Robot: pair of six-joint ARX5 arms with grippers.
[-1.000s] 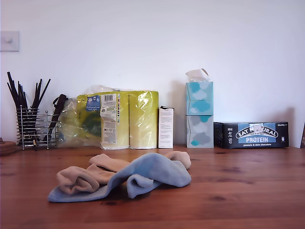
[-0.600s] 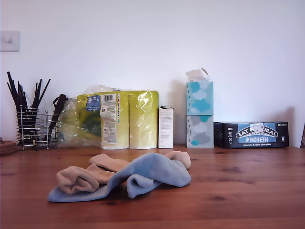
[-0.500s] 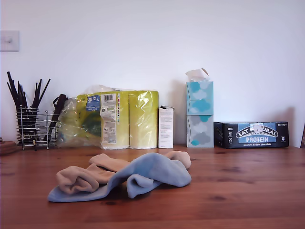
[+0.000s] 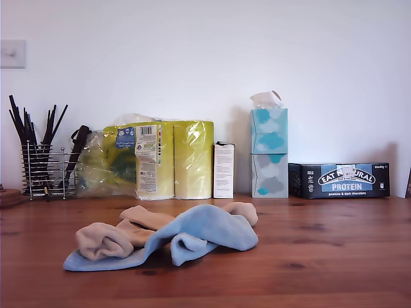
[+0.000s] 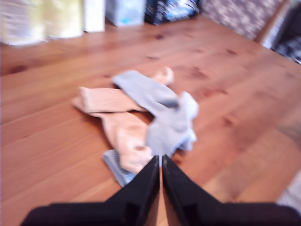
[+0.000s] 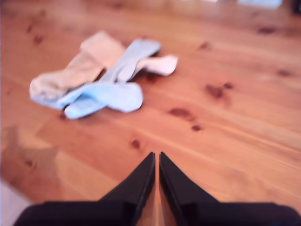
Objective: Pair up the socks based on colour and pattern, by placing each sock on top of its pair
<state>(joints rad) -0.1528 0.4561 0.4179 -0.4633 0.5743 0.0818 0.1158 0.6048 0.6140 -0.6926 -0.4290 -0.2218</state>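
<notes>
**Me:** Going from the exterior view's left: a wire rack of dark sticks (image 4: 40,160) at the back edge of the table (image 4: 334,256), then a yellow pack of paper rolls (image 4: 154,160), a small white carton (image 4: 223,171), two stacked tissue boxes (image 4: 268,153), and a dark snack box (image 4: 338,181). The socks (image 4: 164,239) lie in one tangled heap nearer the front edge, left of the middle in that view, well apart from that back row.

**Partner:** And your hands?

**Me:** My first gripper (image 5: 161,162) has its jaws pressed together, holding nothing, just above the heap's near end. My second gripper (image 6: 156,160) is likewise closed and empty, over bare wood, apart from the heap.

**Partner:** What worries you?

**Me:** The beige socks (image 5: 126,134) and the blue socks (image 5: 162,113) are draped over each other. I reckon a pinch into the pile could catch two layers and drag the lot, or lift a beige one with a blue one hanging on. Both wrist views are blurred too, so I can't pick out a clean edge to take.
</notes>
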